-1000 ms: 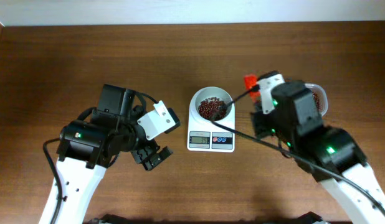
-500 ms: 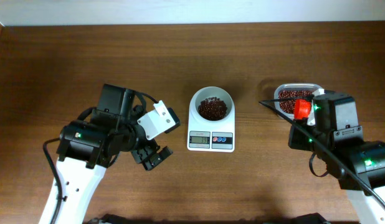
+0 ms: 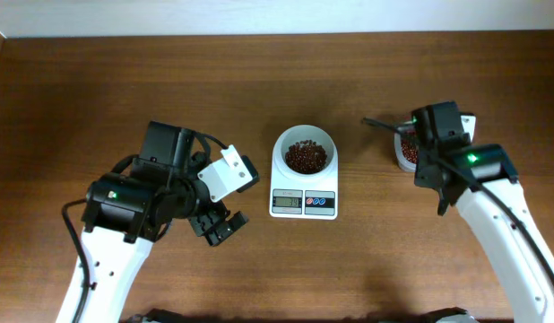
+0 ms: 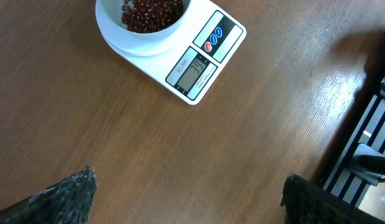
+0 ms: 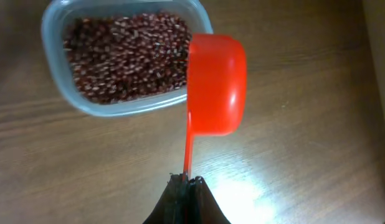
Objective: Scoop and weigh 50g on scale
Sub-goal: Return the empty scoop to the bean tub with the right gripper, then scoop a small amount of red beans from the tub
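Two arms: left gripper [image 3: 219, 224] idle beside scale [image 3: 303, 204], jaws wide, empty.
Scale: table [image 3: 259, 81] centre, bowl [image 3: 304, 135] part-filled.
Tub [image 5: 118, 111]: right of scale, beans [image 5: 124, 56] handy.
Scoop [image 5: 217, 84]: handle pinched by right gripper [image 5: 186, 182], poised at tub's rim, likely for refilling.

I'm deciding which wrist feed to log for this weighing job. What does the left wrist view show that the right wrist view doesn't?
Only the left wrist view shows the scale, its display and its white bowl holding red beans. The left fingers are spread wide at the bottom corners, holding nothing.

Only the right wrist view shows the clear tub of beans and the red scoop, its handle pinched in the shut right fingers.

Both show the wooden table and red beans, though in different containers.
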`<state>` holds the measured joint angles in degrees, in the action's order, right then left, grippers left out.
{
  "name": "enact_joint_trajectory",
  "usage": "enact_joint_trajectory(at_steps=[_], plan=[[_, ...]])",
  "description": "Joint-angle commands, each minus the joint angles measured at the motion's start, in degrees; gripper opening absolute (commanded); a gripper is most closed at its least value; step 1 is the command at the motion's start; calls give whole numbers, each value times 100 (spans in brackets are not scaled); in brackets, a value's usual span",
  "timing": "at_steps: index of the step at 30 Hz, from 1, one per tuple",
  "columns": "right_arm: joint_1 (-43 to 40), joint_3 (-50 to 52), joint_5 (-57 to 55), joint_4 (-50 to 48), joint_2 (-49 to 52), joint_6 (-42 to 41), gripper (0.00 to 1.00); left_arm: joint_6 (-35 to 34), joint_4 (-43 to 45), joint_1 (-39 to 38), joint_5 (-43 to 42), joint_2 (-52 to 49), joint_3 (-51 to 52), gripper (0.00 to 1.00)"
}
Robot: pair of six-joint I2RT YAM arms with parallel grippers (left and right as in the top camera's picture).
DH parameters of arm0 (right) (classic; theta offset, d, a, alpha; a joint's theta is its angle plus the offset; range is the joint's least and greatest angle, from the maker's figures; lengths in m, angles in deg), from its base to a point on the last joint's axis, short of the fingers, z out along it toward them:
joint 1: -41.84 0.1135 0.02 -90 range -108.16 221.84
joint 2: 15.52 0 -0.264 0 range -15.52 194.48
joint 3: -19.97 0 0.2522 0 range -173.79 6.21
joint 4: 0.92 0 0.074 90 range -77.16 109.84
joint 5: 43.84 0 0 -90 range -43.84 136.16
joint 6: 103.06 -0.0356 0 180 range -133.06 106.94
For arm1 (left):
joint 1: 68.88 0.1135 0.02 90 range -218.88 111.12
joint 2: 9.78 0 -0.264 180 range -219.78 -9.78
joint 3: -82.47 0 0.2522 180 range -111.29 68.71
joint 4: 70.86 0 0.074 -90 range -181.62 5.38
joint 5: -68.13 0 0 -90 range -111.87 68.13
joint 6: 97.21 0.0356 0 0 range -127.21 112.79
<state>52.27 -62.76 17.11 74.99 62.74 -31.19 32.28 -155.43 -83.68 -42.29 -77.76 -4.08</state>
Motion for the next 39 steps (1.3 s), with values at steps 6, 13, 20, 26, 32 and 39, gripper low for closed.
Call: enact_joint_trajectory(at_steps=[6,13,20,26,32,39], plan=[[-190,42,570,-844,280,-79,4,94,0,35,-81,7,-109,99],[-636,223,866,-951,363,-74,4,94,0,35,-81,7,-109,99],[-638,223,914,-1353,763,463,4,94,0,35,-81,7,-109,99],[-645,223,938,-1755,1172,745,4,94,0,35,-81,7,-109,99],[-645,223,977,-1814,1449,1211,4,94,0,35,-81,7,-109,99],[-645,223,1049,-2131,2041,1449,4,94,0,35,-81,7,-109,99]])
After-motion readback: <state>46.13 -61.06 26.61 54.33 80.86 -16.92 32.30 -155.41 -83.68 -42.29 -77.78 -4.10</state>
